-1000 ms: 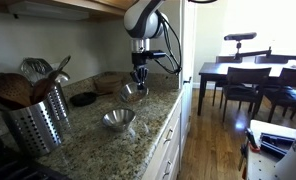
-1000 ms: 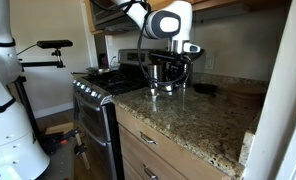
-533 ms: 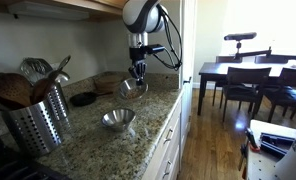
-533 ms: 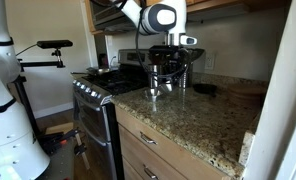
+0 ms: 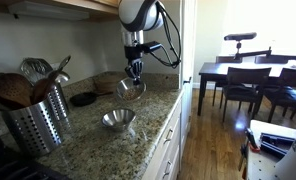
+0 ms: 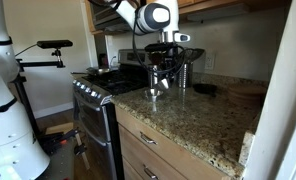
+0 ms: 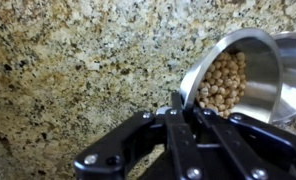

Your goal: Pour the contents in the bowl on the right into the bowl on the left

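"The claw (image 7: 178, 100) is clamped on the rim of the steel bowl (image 7: 250, 70), upper right of the wrist view — held clear of the granite bench (image 7: 68, 80)."

"And the other bowl (image 5: 118, 120)?"

"Lower centre in an exterior view, close by the held one. It's a thin rim grip — tip too early or let it slip, and the chickpeas (image 7: 223, 85) scatter across the stone."

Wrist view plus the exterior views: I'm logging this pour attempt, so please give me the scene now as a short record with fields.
held bowl: steel, raised off the counter
gripper: shut on held bowl, pinching its rim
contents: small round beige pieces, inside held bowl
second bowl: steel, standing on counter, apart from gripper
pour: not yet started
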Action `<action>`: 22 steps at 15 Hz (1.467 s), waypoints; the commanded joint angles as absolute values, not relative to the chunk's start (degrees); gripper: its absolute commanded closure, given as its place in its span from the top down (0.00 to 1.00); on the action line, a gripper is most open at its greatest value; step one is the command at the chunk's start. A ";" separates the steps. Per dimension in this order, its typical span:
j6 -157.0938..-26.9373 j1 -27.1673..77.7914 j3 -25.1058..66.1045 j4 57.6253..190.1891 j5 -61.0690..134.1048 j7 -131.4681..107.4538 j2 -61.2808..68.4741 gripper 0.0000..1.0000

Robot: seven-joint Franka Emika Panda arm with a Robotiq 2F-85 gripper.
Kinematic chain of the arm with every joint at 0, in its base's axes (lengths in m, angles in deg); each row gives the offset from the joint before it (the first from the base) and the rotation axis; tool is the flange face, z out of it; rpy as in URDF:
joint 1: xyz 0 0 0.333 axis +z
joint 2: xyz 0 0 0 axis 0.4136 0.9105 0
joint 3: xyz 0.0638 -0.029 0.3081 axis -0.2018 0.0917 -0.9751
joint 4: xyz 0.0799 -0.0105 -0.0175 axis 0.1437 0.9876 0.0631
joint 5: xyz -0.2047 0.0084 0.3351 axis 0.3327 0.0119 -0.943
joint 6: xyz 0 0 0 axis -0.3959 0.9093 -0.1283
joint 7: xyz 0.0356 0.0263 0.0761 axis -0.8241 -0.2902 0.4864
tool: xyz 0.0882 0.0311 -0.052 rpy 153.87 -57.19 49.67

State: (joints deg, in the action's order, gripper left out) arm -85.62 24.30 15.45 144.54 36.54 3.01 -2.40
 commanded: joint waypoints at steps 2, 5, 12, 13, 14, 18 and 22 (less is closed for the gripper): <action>-84.27 25.85 14.90 147.78 38.79 0.37 -5.88 0.09; -84.31 26.55 14.53 148.29 39.79 -0.21 -6.16 0.09; -83.97 28.86 13.98 147.66 47.77 -6.31 -5.93 0.09; -83.70 29.23 13.85 147.38 48.69 -7.13 -5.64 0.09; -83.54 29.57 13.74 147.27 49.38 -7.69 -5.55 0.09; -82.78 30.83 13.40 146.96 52.30 -10.11 -5.30 0.09; -82.09 32.14 13.20 146.53 57.27 -14.19 -4.87 0.09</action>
State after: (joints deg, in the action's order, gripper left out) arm -84.26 30.88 13.14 146.12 53.44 -10.18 -3.46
